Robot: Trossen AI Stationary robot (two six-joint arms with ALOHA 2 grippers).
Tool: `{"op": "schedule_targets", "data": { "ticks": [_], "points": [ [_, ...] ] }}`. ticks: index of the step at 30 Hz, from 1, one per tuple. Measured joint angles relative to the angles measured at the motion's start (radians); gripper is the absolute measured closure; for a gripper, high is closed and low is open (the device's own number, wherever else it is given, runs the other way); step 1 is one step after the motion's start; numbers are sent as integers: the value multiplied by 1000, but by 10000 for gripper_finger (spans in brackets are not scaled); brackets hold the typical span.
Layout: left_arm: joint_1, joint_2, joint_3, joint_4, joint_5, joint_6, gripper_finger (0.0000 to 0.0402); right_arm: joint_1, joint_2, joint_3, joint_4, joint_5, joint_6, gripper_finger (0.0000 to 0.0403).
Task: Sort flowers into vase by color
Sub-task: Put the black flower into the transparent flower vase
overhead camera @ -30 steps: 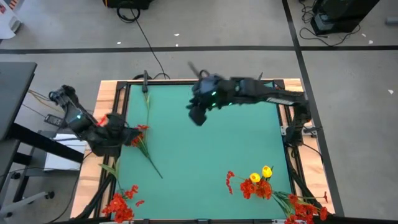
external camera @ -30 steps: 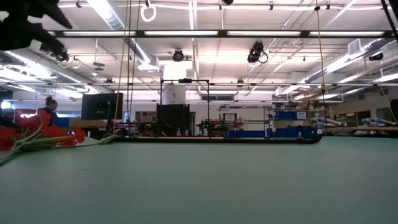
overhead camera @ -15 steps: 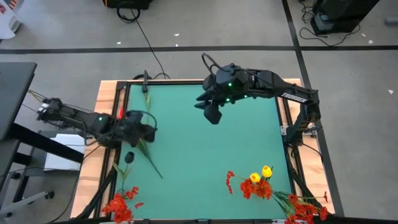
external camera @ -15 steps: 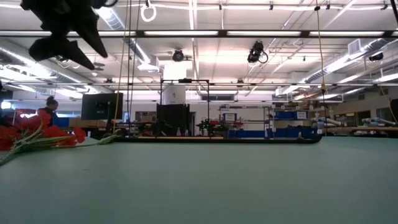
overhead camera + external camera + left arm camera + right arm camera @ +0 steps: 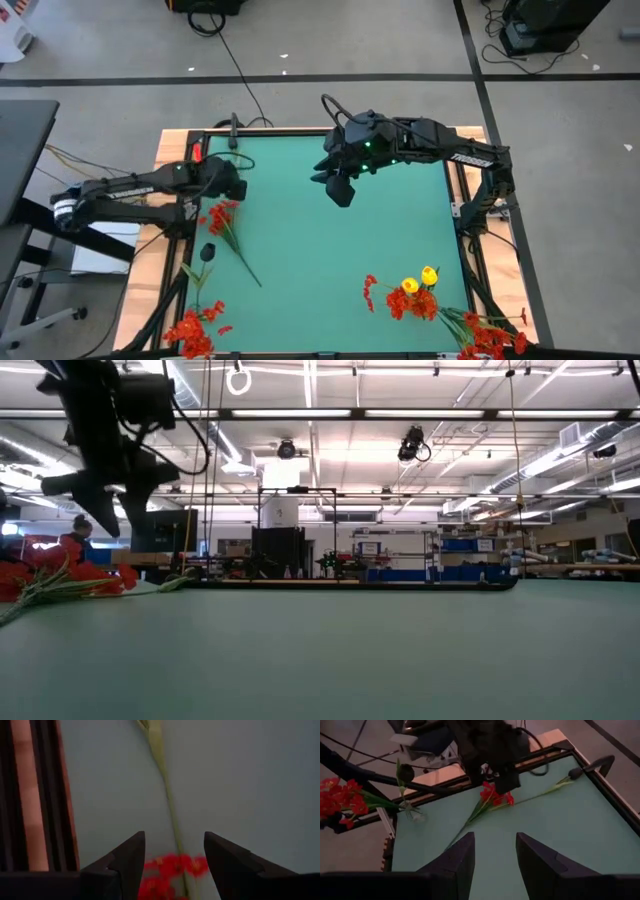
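A red flower (image 5: 222,214) lies flat on the green mat (image 5: 330,250) near the left edge, its stalk slanting toward the near side. A green stalk (image 5: 237,158) with a dark flower head lies beyond it. My left gripper (image 5: 226,186) hovers open just past the red bloom (image 5: 172,870), fingers to either side of the stalk (image 5: 167,795) and above it; in the low view it (image 5: 100,490) hangs clear of the mat. My right gripper (image 5: 340,190) hangs open, high over the mat's far middle. I make out no vase.
A red bunch (image 5: 195,330) stands at the near left corner, and yellow and red blooms (image 5: 415,295) near the right front. A small dark object (image 5: 207,252) sits by the left edge. Black frame rails (image 5: 190,200) border the mat. The mat's middle is bare.
My left gripper has swung from the table's left edge toward the far side and a little to the right, turning and coming down over the red flower's head. The flower has stayed where it lay. My right gripper has shifted slightly toward the table's right.
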Motion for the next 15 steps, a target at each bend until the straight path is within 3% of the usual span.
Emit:
{"op": "schedule_targets", "data": {
  "ticks": [8, 15],
  "points": [
    [260, 95, -32, 295, 135, 263, 194, -11, 0, 0, 4, 6, 3, 251],
    [392, 260, -33, 339, 143, 373, 194, -34, 0, 0, -2, 16, 39, 251]
  ]
}}
